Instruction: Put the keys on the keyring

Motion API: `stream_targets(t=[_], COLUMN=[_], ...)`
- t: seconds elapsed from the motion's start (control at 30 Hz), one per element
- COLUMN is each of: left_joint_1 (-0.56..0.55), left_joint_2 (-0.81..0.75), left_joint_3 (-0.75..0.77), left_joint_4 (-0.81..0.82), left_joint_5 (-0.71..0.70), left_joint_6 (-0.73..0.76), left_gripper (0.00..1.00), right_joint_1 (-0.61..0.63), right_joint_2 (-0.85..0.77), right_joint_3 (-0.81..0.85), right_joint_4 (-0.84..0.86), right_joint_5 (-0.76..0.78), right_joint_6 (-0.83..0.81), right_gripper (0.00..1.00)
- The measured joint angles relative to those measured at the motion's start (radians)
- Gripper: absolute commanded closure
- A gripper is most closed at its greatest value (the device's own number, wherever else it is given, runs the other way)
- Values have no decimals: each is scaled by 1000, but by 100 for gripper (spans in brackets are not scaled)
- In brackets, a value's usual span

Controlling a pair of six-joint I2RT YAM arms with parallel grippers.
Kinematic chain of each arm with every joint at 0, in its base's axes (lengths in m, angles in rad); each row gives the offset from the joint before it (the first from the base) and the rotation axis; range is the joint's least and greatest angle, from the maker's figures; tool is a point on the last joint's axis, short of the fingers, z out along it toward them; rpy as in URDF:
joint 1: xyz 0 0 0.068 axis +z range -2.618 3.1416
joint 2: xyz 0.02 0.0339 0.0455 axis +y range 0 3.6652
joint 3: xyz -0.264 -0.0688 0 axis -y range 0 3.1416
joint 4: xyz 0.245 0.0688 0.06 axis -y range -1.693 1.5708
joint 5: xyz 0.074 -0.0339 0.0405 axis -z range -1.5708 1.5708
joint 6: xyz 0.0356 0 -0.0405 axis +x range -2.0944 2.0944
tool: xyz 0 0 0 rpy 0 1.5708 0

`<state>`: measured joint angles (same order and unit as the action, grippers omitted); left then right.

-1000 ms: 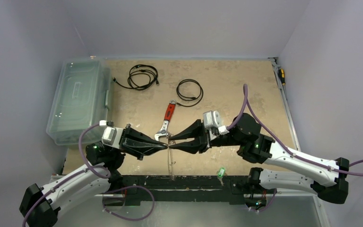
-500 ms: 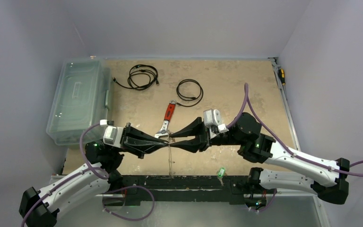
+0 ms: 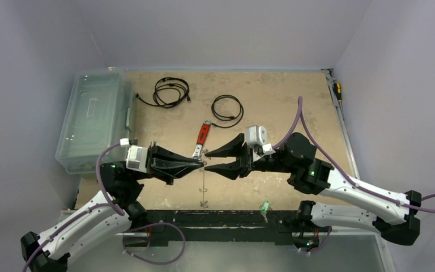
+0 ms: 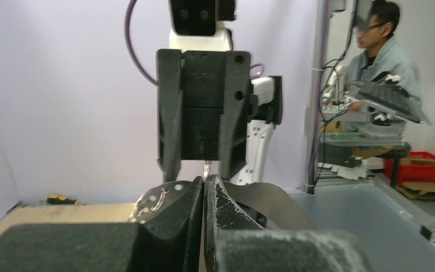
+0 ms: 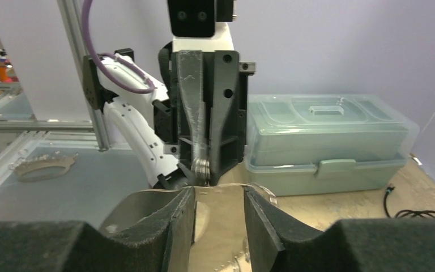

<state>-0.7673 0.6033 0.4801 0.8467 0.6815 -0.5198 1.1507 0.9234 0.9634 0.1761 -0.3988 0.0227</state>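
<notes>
My left gripper (image 3: pixel 202 164) is shut on the top of the keyring (image 3: pixel 204 186), a flat metal plate hanging straight down with small wire rings along its edge. In the left wrist view the jaws (image 4: pixel 205 181) are pressed together with a bit of metal (image 4: pixel 206 168) showing at their tips. My right gripper (image 3: pixel 209 160) faces it, open and empty, its fingers either side of the left tips. The right wrist view shows the open gripper (image 5: pixel 218 191) and the ring's metal (image 5: pixel 203 168) in the left gripper. The green-headed key (image 3: pixel 265 205) lies on the front rail. The red-headed key is out of view.
A red-handled wrench (image 3: pixel 201 139) lies just behind the grippers. Two black coiled cables (image 3: pixel 171 90) (image 3: pixel 227 110) lie farther back. A clear plastic box (image 3: pixel 93 122) stands at the left, also in the right wrist view (image 5: pixel 328 141). A screwdriver (image 3: pixel 337 90) lies at the right edge.
My right gripper has opened and let go of the ring. Both grippers have moved a little toward the back of the table, and the keyring now hangs from the left gripper alone.
</notes>
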Motion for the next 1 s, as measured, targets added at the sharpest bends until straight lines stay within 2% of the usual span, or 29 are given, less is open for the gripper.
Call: stream_targets(t=[0.1,0.27,0.4,0.53,0.7,0.83,1.0], left_joint_1=[0,0,1,1,2,2,1], left_joint_2=[-3,0,-1,-1,0,0,4], left_joint_3=[12,18,26,27,27,27,27], left_joint_4=[-61,-113,-142,-149,-146,-140,-138], left_joint_5=[-26,-54,-66,-65,-62,-58,-54], left_joint_6=[28,50,67,68,68,67,67], left_gripper=[100,100,100,100,100,100,100], right_joint_1=[0,-2,-3,-3,-3,-4,-3], right_joint_2=[-2,-2,0,3,11,13,11], right_joint_3=[0,0,0,2,23,46,58], right_joint_4=[-14,-53,-58,-63,-97,-131,-157], right_joint_5=[8,17,25,41,42,47,53], right_joint_6=[-3,-10,-16,-21,-29,-43,-52], right_gripper=[57,61,68,70,82,82,73])
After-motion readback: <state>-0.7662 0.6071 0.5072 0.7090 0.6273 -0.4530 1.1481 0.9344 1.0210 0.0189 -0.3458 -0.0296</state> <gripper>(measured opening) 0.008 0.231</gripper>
